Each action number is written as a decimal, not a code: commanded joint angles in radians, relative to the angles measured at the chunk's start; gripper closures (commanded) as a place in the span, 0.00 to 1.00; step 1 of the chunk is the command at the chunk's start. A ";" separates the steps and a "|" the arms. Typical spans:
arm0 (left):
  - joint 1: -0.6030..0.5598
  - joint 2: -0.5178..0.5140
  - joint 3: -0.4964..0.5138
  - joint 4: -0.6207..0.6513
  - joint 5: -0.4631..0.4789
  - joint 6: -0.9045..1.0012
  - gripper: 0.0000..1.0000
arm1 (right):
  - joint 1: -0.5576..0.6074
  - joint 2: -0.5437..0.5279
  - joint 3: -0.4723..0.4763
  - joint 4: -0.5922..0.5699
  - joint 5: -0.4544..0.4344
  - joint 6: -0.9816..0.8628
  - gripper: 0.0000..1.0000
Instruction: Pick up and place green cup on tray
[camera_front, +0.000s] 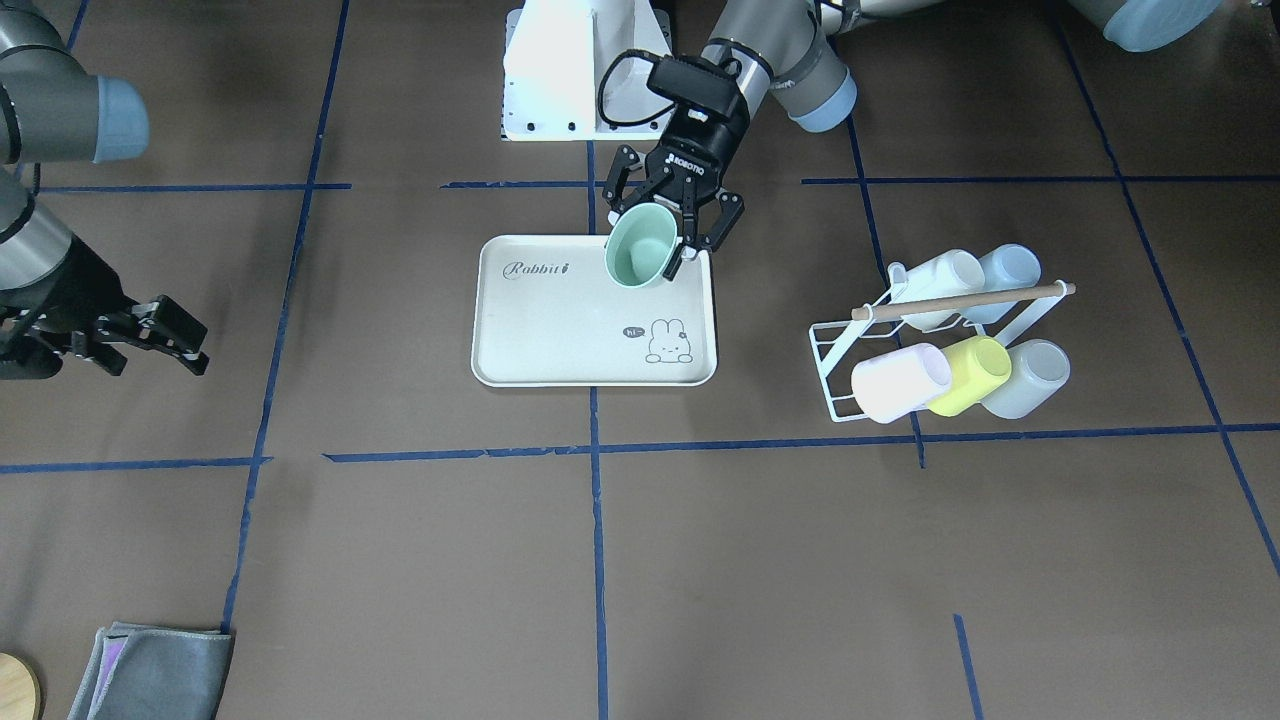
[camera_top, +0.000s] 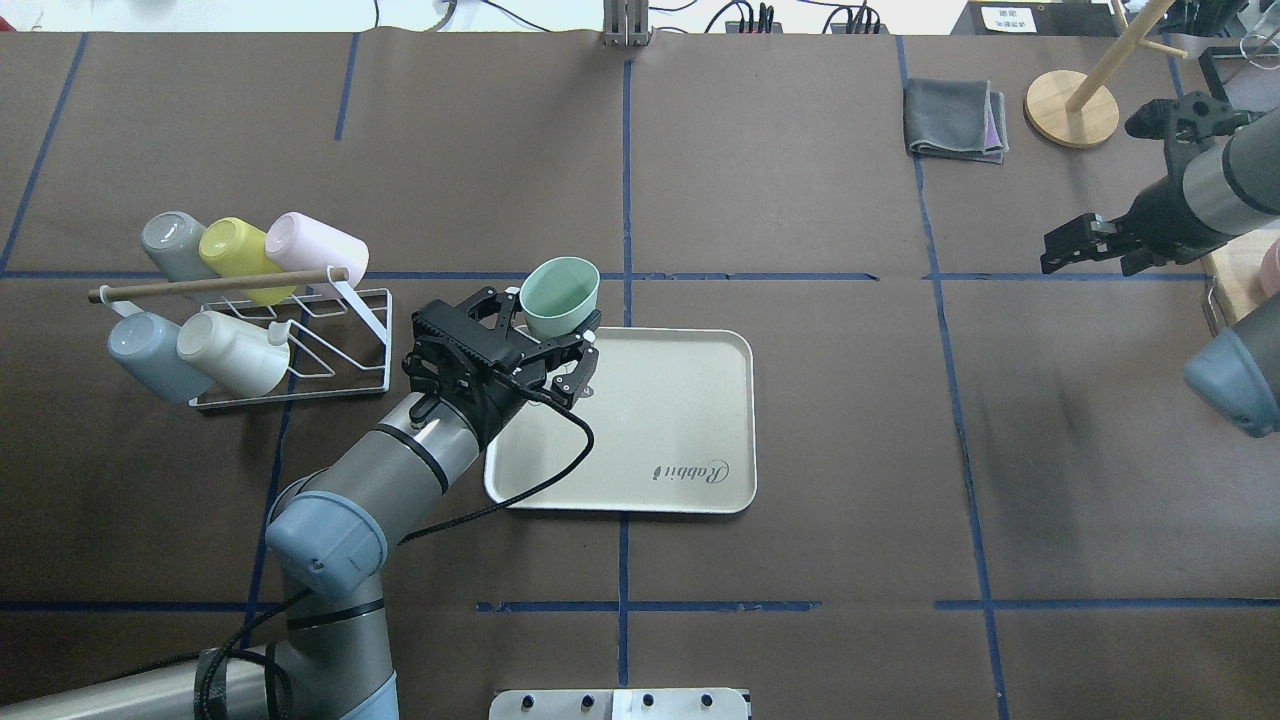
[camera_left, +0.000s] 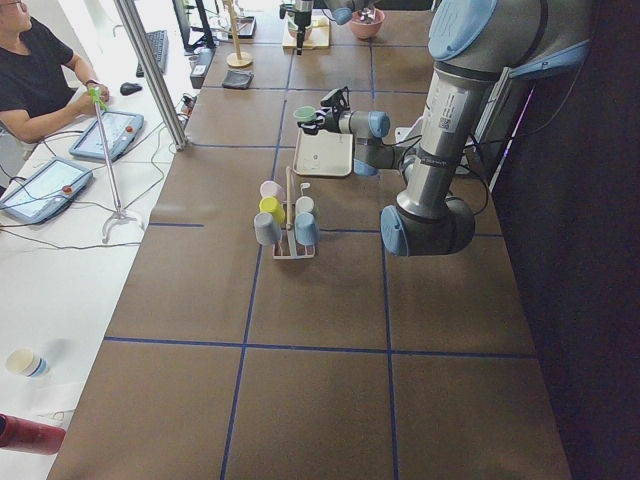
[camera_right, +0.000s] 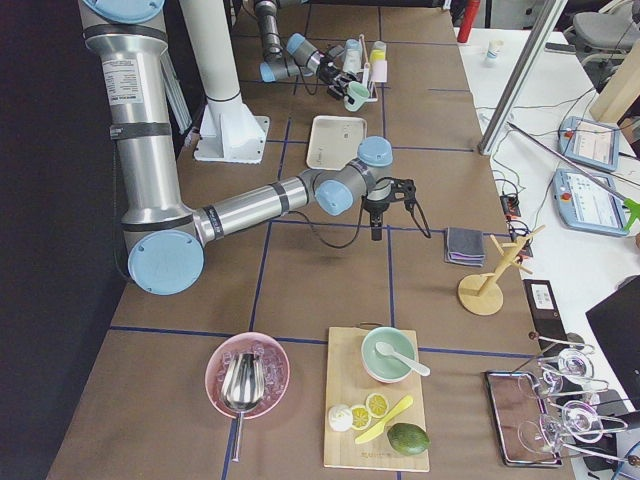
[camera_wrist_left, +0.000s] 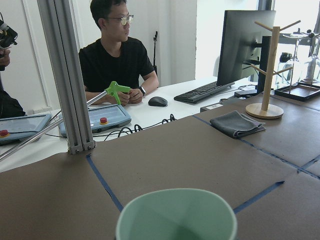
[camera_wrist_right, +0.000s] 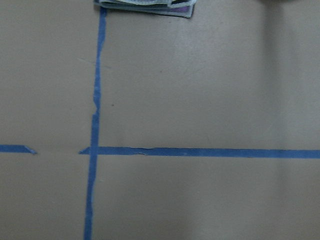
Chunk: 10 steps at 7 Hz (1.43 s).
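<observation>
The green cup (camera_front: 635, 255) is pale mint with a darker inside. My left gripper (camera_front: 648, 235) is shut on it and holds it tilted, above the back corner of the tray (camera_front: 560, 330). In the overhead view the cup (camera_top: 560, 290) sits between the left gripper's (camera_top: 555, 325) fingers, over the tray's (camera_top: 680, 420) far left corner. The cup's rim (camera_wrist_left: 175, 215) fills the bottom of the left wrist view. The cream tray bears "Rabbit" script and a bunny drawing, and nothing lies on it. My right gripper (camera_top: 1085, 245) is open and empty, far off at the table's right side.
A white wire rack (camera_front: 835, 345) with a wooden rod holds several cups on their sides, among them a yellow-green one (camera_front: 970, 375), on my left of the tray. A folded grey cloth (camera_top: 955, 120) and a wooden stand (camera_top: 1070, 110) lie at the far right.
</observation>
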 joint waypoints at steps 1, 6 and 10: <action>0.001 -0.078 0.116 -0.085 0.026 -0.001 0.98 | 0.125 -0.008 -0.007 -0.156 0.067 -0.293 0.00; 0.004 -0.137 0.240 -0.091 0.025 -0.003 0.97 | 0.262 -0.010 -0.145 -0.193 0.158 -0.569 0.00; 0.047 -0.137 0.268 -0.088 0.025 0.001 0.93 | 0.271 -0.022 -0.143 -0.192 0.153 -0.564 0.00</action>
